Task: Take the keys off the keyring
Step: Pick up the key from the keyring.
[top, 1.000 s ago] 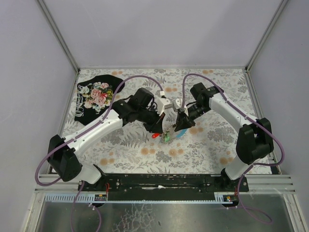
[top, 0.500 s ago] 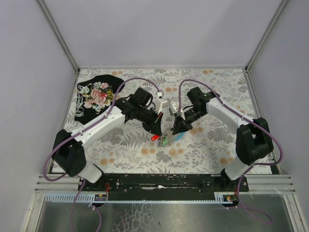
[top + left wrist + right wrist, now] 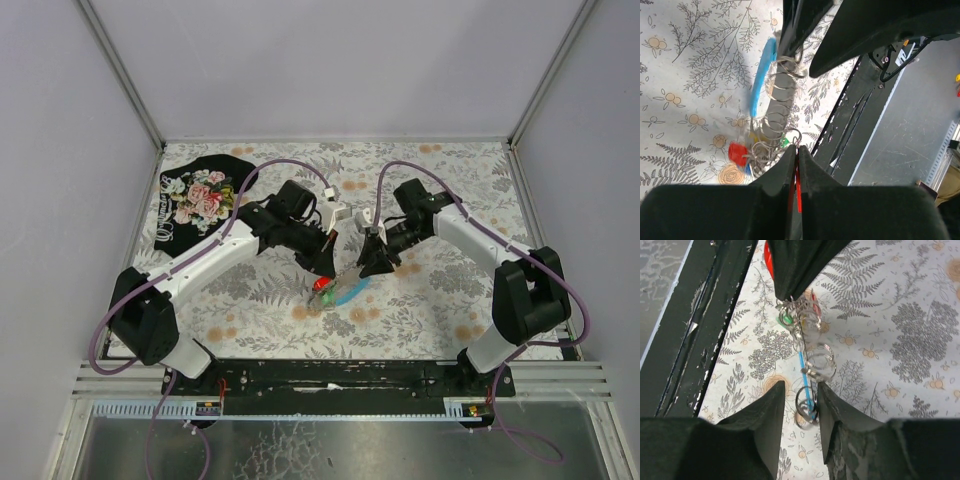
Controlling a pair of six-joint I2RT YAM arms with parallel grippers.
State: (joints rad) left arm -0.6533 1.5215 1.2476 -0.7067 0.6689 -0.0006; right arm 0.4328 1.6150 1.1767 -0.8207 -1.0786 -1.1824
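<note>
The keyring (image 3: 780, 95), a string of silvery rings with a light-blue fob (image 3: 352, 290), hangs between both grippers above the floral table. My left gripper (image 3: 325, 272) is shut on a red key (image 3: 798, 190), whose edge shows between the pressed jaws, with a ring at their tip. More keys (image 3: 737, 152) with red, yellow and green heads cluster just beside it. My right gripper (image 3: 800, 400) is open. The keyring's end ring (image 3: 807, 407) and the blue fob (image 3: 802, 367) sit loose in the gap, against one finger (image 3: 832, 405).
A black floral cloth (image 3: 200, 195) lies at the far left of the table. A black rail (image 3: 340, 375) runs along the near edge between the arm bases. White walls with metal posts enclose the table on three sides.
The right jaws have opened off the keyring. The fob and chain have swung down and left, toward the left gripper. The left gripper stays shut in about the same place.
</note>
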